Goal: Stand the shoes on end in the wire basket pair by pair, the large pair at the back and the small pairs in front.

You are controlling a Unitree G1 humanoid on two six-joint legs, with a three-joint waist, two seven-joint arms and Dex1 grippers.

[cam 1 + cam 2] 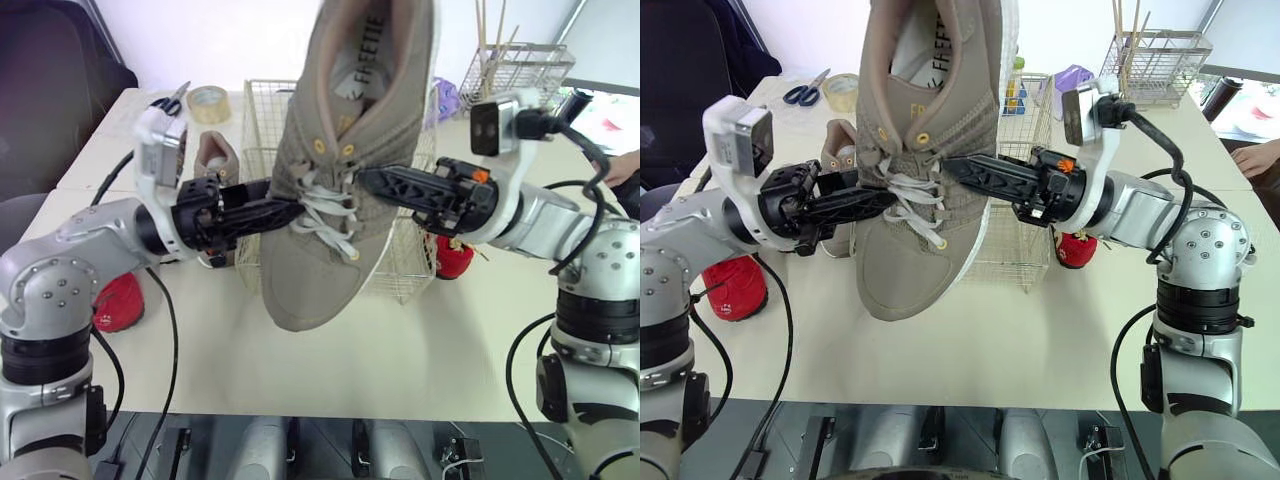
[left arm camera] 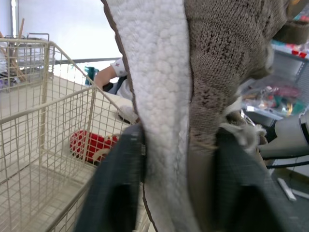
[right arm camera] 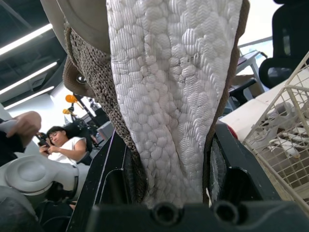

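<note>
A large grey-brown knit sneaker (image 1: 340, 150) with white laces hangs in the air above the table, toe down and heel up. My left gripper (image 1: 290, 212) is shut on its left side and my right gripper (image 1: 368, 182) is shut on its right side at the laces. In the wrist views, dark fingers (image 2: 113, 193) (image 3: 104, 179) press against the white sole (image 2: 159, 111). The wire basket (image 1: 258, 115) stands right behind the sneaker. Its matching shoe (image 1: 214, 156) rests on the table to the left of the basket. Small red shoes lie on the table at left (image 1: 120, 300) and right (image 1: 455, 258).
At the back left of the table lie a tape roll (image 1: 208, 102) and scissors (image 1: 170, 100). A second wire rack (image 1: 515, 62) with sticks stands at the back right. A person's hand (image 1: 622, 168) rests at the right edge.
</note>
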